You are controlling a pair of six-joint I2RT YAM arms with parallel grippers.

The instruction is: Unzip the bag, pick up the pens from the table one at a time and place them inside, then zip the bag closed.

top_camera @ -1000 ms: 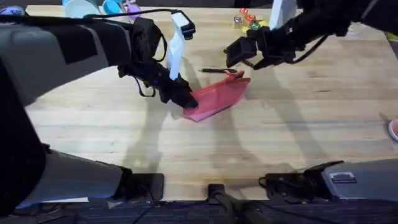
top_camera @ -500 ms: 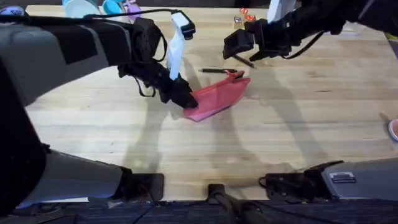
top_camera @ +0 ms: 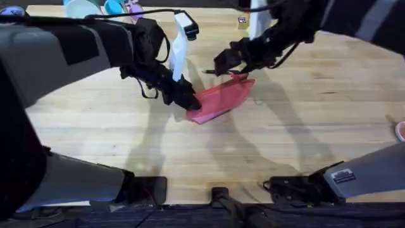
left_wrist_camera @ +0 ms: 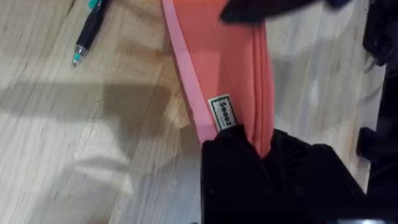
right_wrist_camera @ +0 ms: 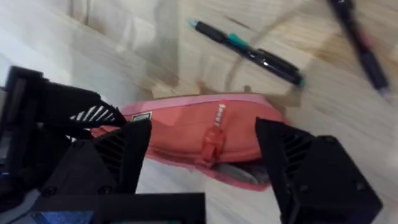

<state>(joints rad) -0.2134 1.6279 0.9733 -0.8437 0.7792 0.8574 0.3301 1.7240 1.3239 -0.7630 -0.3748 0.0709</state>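
Left gripper point(top_camera: 188, 101) pinches the tapered end of the soft pink fabric pouch point(top_camera: 221, 99), mid-table. I see my right gripper point(right_wrist_camera: 202, 152) spread wide above its zipper pull point(right_wrist_camera: 211, 142). Just beyond lies a black pen with teal tip point(right_wrist_camera: 245, 51); light wooden tabletop point(top_camera: 304, 120) beneath.
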